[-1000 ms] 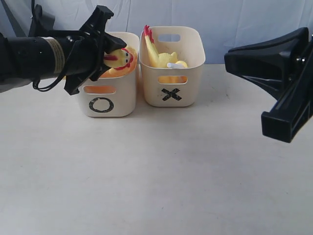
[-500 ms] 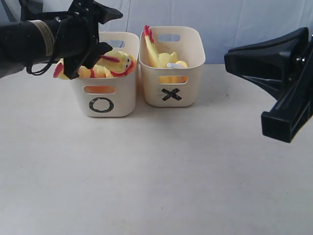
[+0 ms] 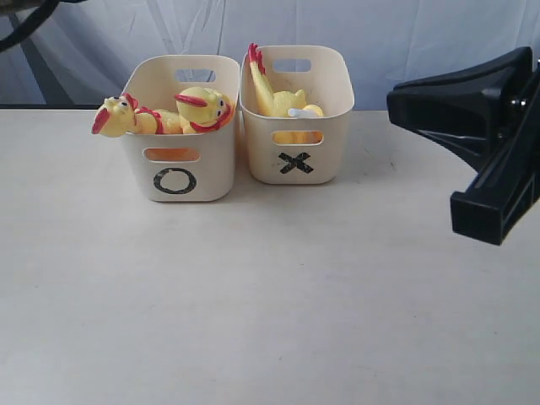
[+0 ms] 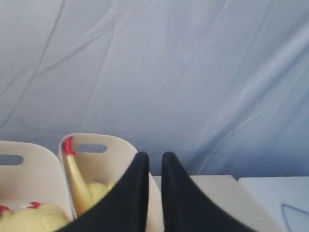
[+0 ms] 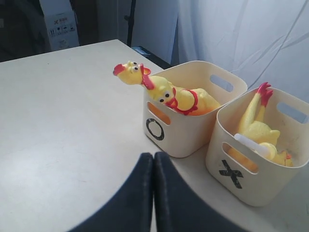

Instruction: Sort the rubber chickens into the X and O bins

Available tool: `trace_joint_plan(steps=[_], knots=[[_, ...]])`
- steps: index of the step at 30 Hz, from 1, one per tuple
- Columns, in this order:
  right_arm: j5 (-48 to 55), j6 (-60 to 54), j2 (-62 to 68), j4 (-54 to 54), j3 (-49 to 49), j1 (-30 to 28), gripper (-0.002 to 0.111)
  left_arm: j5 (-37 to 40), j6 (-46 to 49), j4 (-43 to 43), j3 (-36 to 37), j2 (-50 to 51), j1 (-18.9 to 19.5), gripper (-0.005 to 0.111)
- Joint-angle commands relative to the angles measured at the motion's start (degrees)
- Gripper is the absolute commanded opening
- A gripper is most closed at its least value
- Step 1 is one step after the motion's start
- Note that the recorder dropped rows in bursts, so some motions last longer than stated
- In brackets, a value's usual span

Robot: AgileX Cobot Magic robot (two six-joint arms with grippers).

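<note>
Exterior view: the two bins sit side by side at the back of the table (image 3: pixel 270 304), close together, with the O bin (image 3: pixel 175 180) on the left and the X bin (image 3: pixel 295 163) on the right. Two chickens lie in the O bin. One (image 3: pixel 118 116) hangs its head out over the left rim; the other (image 3: pixel 205 108) rests its head at the rim next to the X bin. In the X bin a chicken (image 3: pixel 268 94) stands on end, red tip up against the left wall. More yellow lies beside it with a white piece on top — whether that is a second bird I cannot tell.

No chicken shows on the table, so the sorting looks done or all but done, and the step in hand seems to be getting the arms clear.

The left gripper (image 4: pixel 154 155) is raised by the bins, its jaws nearly together with a thin slit between them, empty. The right gripper (image 5: pixel 153 155) hovers over the table to the right of the X bin, jaws pressed together, empty.

The next move calls for checking the overhanging head — a nudge inward may be wanted.
</note>
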Motion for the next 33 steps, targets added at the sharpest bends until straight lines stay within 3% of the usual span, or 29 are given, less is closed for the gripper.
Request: trace_joint_plan(steps=[1,5,7,12,21,33], knots=[[-4.4,0.0,-0.2,-0.2,0.2,-0.2,0.0,3.0,0.5,12.5,-0.2,-6.2,0.0,0.0],[-10.4,-1.8,-1.4,-1.9,2.1,-0.2,0.0,2.8,0.5,19.7,6.6,-17.2,-0.1,0.0],[-16.5,-2.2,-3.9,-1.3,6.9,-0.2,0.0,3.6,0.5,21.4,12.1,-23.0,-0.1,0.0],[-23.0,-2.2,-8.1,5.3,12.6,-0.2,0.0,3.8,0.5,22.9,17.7,-30.9,-0.1,0.0],[-21.7,-2.2,-9.4,8.0,13.3,-0.2,0.0,3.3,0.5,22.9,18.9,-37.5,-0.1,0.0],[-21.3,-2.2,-9.4,8.0,13.3,-0.2,0.0,3.2,0.5,22.9,18.9,-38.0,-0.1,0.0]])
